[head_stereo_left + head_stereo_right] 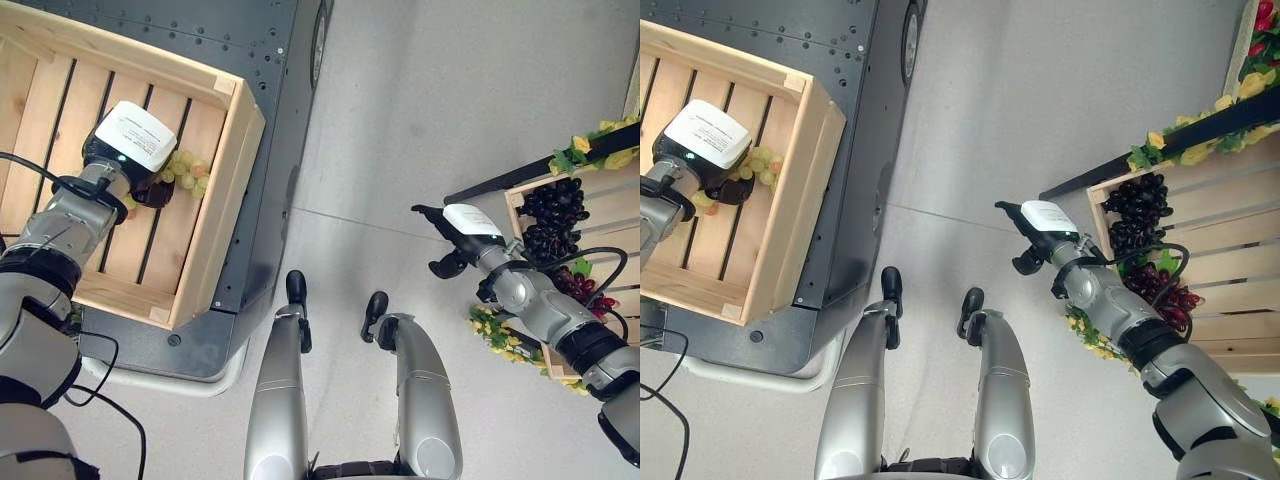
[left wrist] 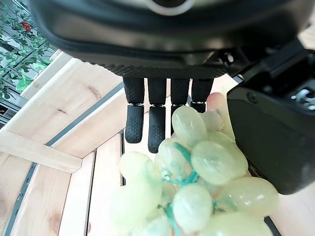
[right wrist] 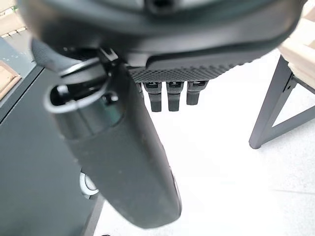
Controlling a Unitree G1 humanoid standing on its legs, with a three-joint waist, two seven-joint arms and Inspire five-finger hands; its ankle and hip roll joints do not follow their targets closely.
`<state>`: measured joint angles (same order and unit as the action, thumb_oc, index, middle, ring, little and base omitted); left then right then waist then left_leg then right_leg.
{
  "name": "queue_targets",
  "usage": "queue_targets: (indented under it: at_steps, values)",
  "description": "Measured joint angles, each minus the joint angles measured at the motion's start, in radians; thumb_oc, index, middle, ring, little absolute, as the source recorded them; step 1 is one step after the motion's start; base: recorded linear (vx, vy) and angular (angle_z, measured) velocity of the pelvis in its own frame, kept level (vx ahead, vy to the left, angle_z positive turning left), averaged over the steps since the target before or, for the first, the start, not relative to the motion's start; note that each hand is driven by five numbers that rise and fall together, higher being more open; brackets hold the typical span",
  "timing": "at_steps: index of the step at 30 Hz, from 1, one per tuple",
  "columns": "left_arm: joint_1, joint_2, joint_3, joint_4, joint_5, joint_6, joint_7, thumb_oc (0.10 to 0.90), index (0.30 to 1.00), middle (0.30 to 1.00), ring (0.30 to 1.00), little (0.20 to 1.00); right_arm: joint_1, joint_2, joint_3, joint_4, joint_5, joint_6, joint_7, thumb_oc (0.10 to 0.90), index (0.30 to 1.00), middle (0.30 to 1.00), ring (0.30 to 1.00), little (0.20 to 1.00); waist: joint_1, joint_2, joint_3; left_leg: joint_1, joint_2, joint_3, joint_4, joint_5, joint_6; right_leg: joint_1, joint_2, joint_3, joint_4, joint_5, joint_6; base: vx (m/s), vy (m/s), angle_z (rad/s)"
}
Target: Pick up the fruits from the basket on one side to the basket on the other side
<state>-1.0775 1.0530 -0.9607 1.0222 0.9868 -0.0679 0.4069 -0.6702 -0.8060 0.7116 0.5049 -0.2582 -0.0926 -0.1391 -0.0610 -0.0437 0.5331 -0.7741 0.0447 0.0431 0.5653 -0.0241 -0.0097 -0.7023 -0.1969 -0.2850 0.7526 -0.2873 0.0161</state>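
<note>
Left hand [image 1: 128, 150] low inside the pale slatted wooden crate [image 1: 215, 230] on the dark grey metal cart [image 1: 265, 120], with the bunch of pale green grapes [image 1: 185, 170] at its fingers. In the left wrist view, fingers [image 2: 150, 125] hanging fairly straight and relaxed, thumb to one side, and the grapes lying just under the palm between them; looks like a grip closing rather than a loosened hold, though whether fingers touch the fruit cannot be told for sure. Bunch resting on or just above the crate's slats, towards the side wall that faces the gap between the two crates, long axis running roughly from the palm out towards that wall. Judged as the picking-up step for this bunch: grapes still in the crate they are taken from.

Right hand [image 1: 455, 235] hovering over the light grey floor [image 1: 420, 110], just beside the open corner of the second wooden crate with leafy yellow-green trim [image 1: 515, 195], fingers [image 3: 167, 96] straight and spread, holding nothing. Dark purple-black grape bunch [image 1: 555, 215] lying in that crate near the hand, on the far side of the crate's edge from the palm, with a dark red grape bunch [image 1: 580, 285] further in beside the forearm. Right hand clearly the nearer one to the remaining fruit; coming move likely the left hand closing on the green grapes and lifting them.
</note>
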Motion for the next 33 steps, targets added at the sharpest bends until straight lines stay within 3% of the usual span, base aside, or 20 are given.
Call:
queue_targets:
  at_steps: [3,6,9,12,16,29,33]
  values:
    - [0.037,-0.002,0.0,0.0,-0.004,0.0,0.01,0.4,0.3,0.3,0.3,0.3,0.01,0.0,0.0,-0.001,0.0,-0.003,0.0,0.8,0.9,0.9,0.9,0.9,0.001,-0.001,-0.001,0.029,0.0,0.003,-0.017,0.003,0.0,0.024,0.0,0.001,-0.006,0.0,0.0,-0.01,-0.023,0.0]
    - [0.099,-0.01,0.044,-0.002,-0.169,-0.007,0.051,0.4,0.3,0.3,0.3,0.3,0.033,0.0,-0.003,-0.003,-0.001,-0.005,0.0,0.8,0.9,0.9,0.9,0.9,0.007,-0.001,0.0,0.063,0.0,0.003,-0.023,0.007,-0.001,0.056,0.002,0.001,-0.016,0.0,0.0,0.01,-0.058,0.0]
    - [0.186,-0.037,0.177,-0.012,-0.433,-0.038,0.08,0.4,0.3,0.3,0.3,0.3,0.084,0.001,-0.013,-0.008,-0.003,-0.007,-0.002,0.8,0.9,0.9,0.9,0.9,0.025,-0.003,0.0,0.119,0.001,0.002,-0.061,0.012,-0.006,0.108,0.01,0.0,-0.041,0.001,0.002,0.01,-0.081,0.01]
    - [0.325,-0.083,0.459,-0.078,-0.669,-0.095,0.063,0.4,0.3,0.3,0.3,0.3,0.19,0.018,-0.084,-0.046,-0.011,-0.008,-0.003,0.8,0.9,0.9,0.9,0.9,0.042,-0.006,0.0,0.183,-0.001,-0.005,-0.081,0.017,-0.008,0.172,0.018,-0.002,-0.063,0.001,0.002,0.03,-0.084,0.06]
    - [0.436,-0.128,0.636,-0.101,-0.829,-0.103,0.017,0.4,0.3,0.3,0.3,0.3,0.27,0.03,-0.129,-0.072,-0.015,-0.009,-0.004,0.8,0.9,0.9,0.9,0.9,0.047,-0.01,0.0,0.293,-0.002,-0.008,-0.13,0.019,-0.011,0.285,0.03,0.0,-0.119,0.007,0.013,0.04,-0.061,0.03]
    - [0.576,-0.14,0.754,-0.286,-1.028,-0.148,-0.059,0.4,0.3,0.3,0.3,0.3,0.34,0.079,-0.214,-0.122,-0.044,-0.027,-0.004,0.8,0.9,0.9,0.9,0.9,0.076,-0.008,-0.003,0.566,-0.008,0.018,-0.346,0.06,-0.009,0.528,0.058,0.025,-0.312,0.043,0.041,0.05,-0.042,-0.03]
    - [0.636,-0.141,0.838,-0.43,-1.091,-0.168,-0.102,0.4,0.3,0.3,0.3,0.3,0.41,0.118,-0.285,-0.16,0.042,-0.037,0.003,0.8,0.9,0.9,0.9,0.9,0.078,0.002,-0.012,0.666,-0.009,0.019,-0.427,0.067,-0.007,0.64,0.075,0.026,-0.419,0.069,0.055,0.08,-0.062,-0.02]
